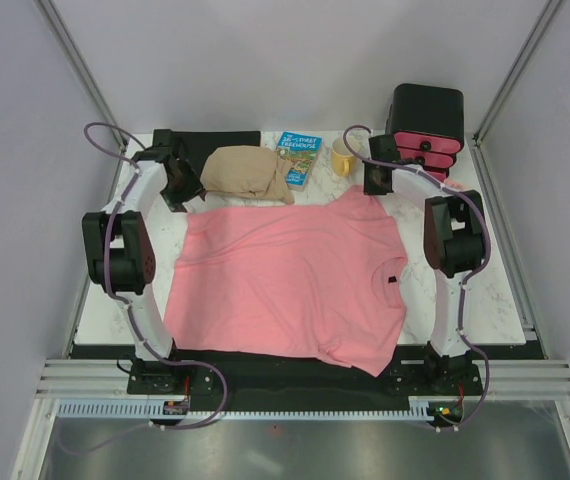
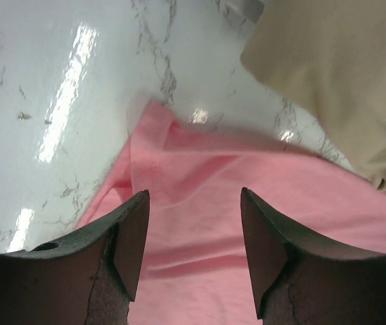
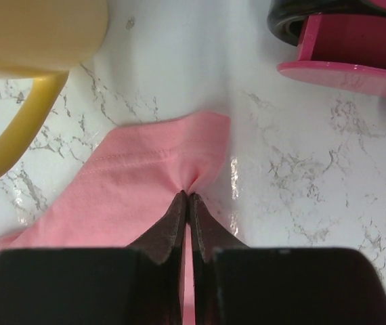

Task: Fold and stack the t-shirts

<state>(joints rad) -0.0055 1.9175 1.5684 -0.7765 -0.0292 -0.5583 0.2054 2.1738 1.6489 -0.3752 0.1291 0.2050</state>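
A salmon-pink t-shirt (image 1: pixel 285 275) lies spread flat on the white marble table (image 1: pixel 485 290), its dark neck label at the right side. My left gripper (image 1: pixel 183 190) hangs open just above the shirt's far left corner (image 2: pixel 200 196), with nothing between its jaws. My right gripper (image 1: pixel 373 180) is shut on the shirt's far right sleeve edge (image 3: pixel 173 166); the cloth puckers at the closed fingertips (image 3: pixel 178 203). A beige folded t-shirt (image 1: pixel 248 172) lies behind the pink one; it also shows in the left wrist view (image 2: pixel 328 74).
A blue book (image 1: pixel 297 158) and a yellow mug (image 1: pixel 344 157) stand at the back centre; the mug (image 3: pixel 30 40) is close to my right gripper. A black box with pink drawer fronts (image 1: pixel 427 125) stands at the back right. A black mat (image 1: pixel 215 140) lies at the back left.
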